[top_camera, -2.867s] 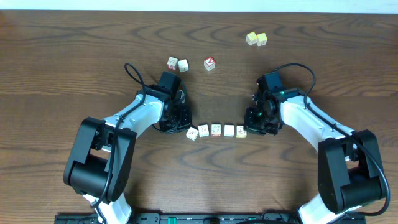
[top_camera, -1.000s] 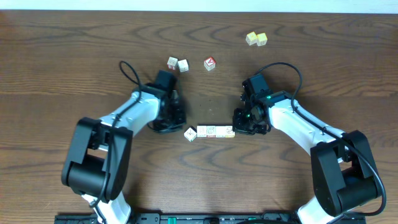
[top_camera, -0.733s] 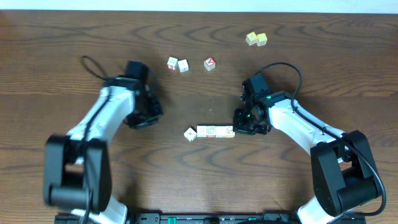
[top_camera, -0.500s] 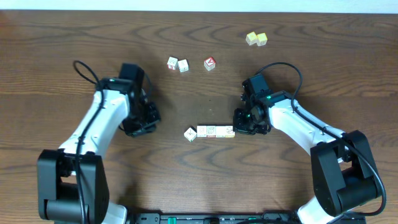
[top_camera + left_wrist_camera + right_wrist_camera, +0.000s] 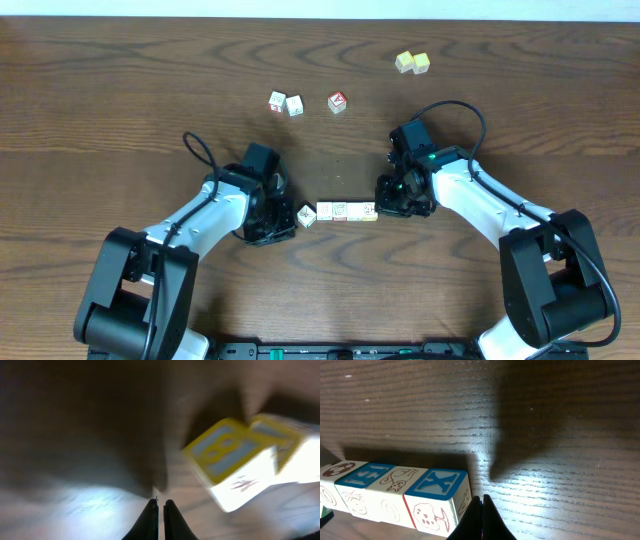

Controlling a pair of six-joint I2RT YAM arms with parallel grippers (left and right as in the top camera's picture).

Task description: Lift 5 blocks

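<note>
**Left arm back at the stray block; four of five already packed**

Table (image 5: 120,80): nothing is off the wood yet.

Left arm (image 5: 200,215): half a second ago it was swung out to its own side. It has now come back in.

Left end effector (image 5: 287,218): clenched on nothing. The stray block (image 5: 306,215) sits just beyond its tips, toward the right end effector (image 5: 386,206). The left wrist view is motion-blurred and shows only the shut fingers, with smeared block faces ahead and to the right of them.

Right end effector: same place as a second ago, clenched and empty. Its tips are at the X-faced end block (image 5: 437,491) and appear to touch it.

Row of four (image 5: 347,211): loosely spaced about three seconds ago, now packed face to face. It runs from the right end effector toward the left one.

Stray block: turned on a corner, with a small gap between it and the row's open end.

Judgement: this looks like a squeeze from both ends. The stray block needs pushing square onto the row, then all five clamped and raised. A twisted block may skid aside, or the row may buckle under pressure.
</note>
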